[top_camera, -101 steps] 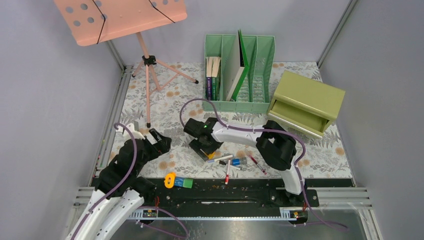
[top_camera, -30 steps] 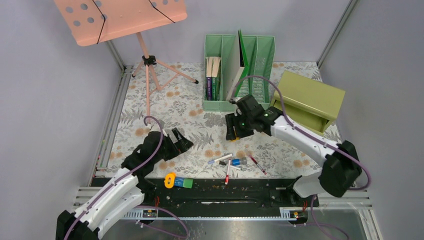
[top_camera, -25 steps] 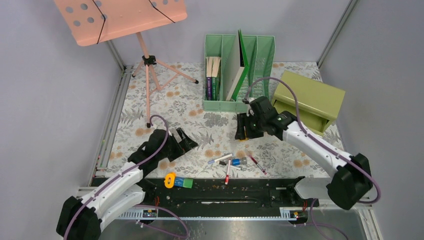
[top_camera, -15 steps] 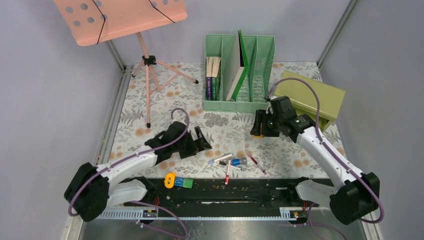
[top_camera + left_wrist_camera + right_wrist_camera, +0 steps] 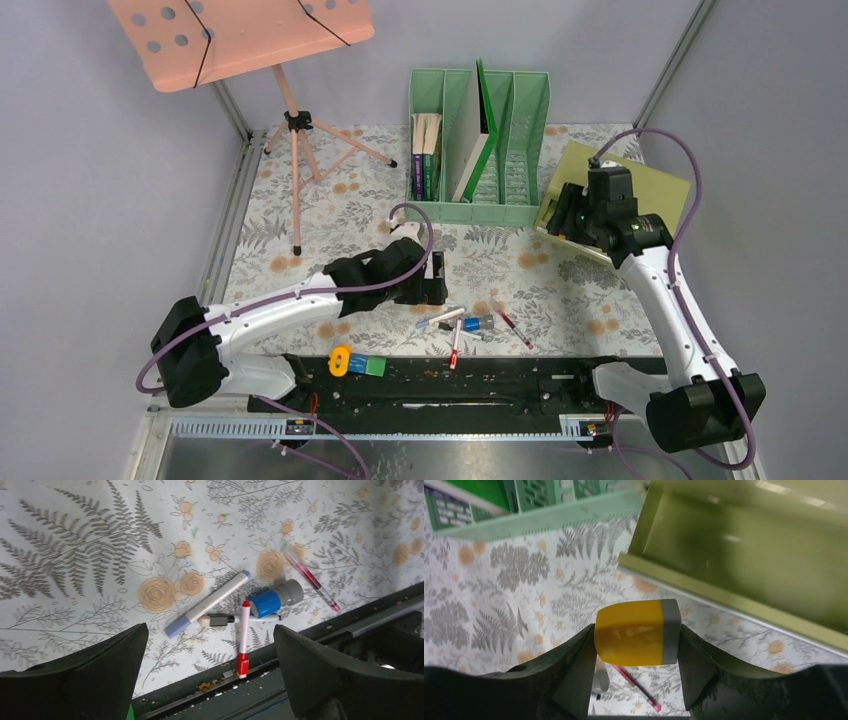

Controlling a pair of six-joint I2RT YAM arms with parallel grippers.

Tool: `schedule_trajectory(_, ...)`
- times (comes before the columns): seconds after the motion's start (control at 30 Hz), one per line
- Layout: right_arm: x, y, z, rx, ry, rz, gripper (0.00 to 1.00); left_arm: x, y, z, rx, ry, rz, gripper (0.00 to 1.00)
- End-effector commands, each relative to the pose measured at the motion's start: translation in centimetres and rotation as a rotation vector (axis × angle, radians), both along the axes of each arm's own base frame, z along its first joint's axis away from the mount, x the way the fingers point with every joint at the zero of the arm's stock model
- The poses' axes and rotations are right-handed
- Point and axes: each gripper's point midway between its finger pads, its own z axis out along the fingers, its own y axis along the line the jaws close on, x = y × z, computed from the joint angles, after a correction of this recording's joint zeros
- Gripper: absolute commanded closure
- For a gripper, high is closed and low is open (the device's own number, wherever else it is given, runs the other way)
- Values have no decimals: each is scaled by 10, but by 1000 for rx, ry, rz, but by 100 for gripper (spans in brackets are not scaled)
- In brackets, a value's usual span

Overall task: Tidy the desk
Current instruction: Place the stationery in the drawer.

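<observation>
Desk [image 5: 330, 215]: fern-and-flower cloth, fills mid of top view betw. metal rails; green file rack [image 5: 478, 150] top centre, olive drawer box [image 5: 640, 185] upper right, pink music stand [image 5: 240, 40] upper left.
Loose bits: marker [image 5: 207, 604], red pen [image 5: 243, 637], blue-grey cap [image 5: 275, 599], pink pen [image 5: 310, 577], bunched lower centre of top view, close to black rail [image 5: 480, 375].
Right gripper [image 5: 637, 640]: clamped on yellow block [image 5: 624, 630] w/ grey end; hangs just in front of pulled-out drawer, upper right of top view. Block prob. not yet over drawer cavity, going by wrist view.
Left gripper [image 5: 210, 652]: jaws wide apart, nothing betw. them, poised above pen cluster.
Risk 1: letting go too soon, so block lands on cloth or on drawer's front lip & tumbles off; prob. needs carrying further in first.
Risk 2: fingers or block bumping front lip, so drawer shoved shut or box skidding.
Risk 3: left descent onto overlapping pens, so two pinched at once, or one rolled off into rail gap; red pen's end lies right at cloth edge.
Risk 4: purple cable [image 5: 680, 160] looping over box, poss. snag; clearance can't be told.
</observation>
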Motion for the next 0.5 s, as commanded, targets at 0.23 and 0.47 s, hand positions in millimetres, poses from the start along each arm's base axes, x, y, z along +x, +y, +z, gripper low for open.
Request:
schedule_trajectory(0.23,45,-61,38,-242,-126,-223,74,11,15,15,5,-112,57,1)
schedule_trajectory(0.47,62,-64,13,-240,-77,-246,74,9,14,14,1,-101,51,1)
